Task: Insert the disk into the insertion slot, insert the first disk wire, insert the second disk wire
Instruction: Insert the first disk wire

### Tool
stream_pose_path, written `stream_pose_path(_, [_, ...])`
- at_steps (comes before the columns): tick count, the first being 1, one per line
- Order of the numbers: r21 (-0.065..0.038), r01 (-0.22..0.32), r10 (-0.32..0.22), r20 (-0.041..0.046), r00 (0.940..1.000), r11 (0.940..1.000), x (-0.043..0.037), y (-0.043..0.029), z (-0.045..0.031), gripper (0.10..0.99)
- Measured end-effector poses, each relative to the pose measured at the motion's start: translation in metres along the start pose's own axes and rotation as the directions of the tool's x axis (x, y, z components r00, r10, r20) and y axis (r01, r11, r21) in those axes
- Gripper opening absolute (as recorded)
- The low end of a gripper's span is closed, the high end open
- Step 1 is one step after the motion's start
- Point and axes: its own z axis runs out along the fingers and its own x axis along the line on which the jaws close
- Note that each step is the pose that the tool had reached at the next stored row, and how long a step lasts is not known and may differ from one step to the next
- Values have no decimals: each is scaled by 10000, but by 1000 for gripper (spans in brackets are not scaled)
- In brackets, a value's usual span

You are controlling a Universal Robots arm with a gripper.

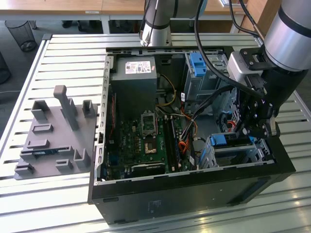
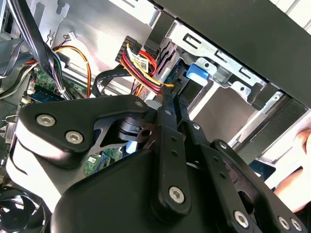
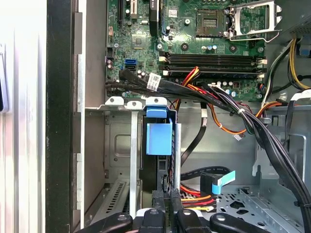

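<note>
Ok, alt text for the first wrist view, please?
Inside an open computer case, the gripper is close to the disk, whose blue carrier sits in the insertion slot. Bundled cables cross in front of the green motherboard.

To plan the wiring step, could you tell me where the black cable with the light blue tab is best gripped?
Grip the stiff black connector behind its blue tab, coming from the case's open side; the flat cable behind it would likely flex.
</note>
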Motion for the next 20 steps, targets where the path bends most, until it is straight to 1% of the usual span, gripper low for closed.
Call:
stream_pose_path(2, [0, 0, 0, 1, 10000, 10000, 0, 0, 1, 173])
stream_pose_path(3, [0, 0, 0, 0, 10000, 10000, 0, 0, 0, 235])
stream_pose_path(7, [0, 0, 0, -1, 10000, 10000, 0, 0, -6, 235])
stream_pose_path(13, [-3, 0, 0, 0, 10000, 10000, 0, -2, -67, 235])
stream_pose_path(20, [-29, 0, 0, 0, 10000, 10000, -1, -5, -102, 224])
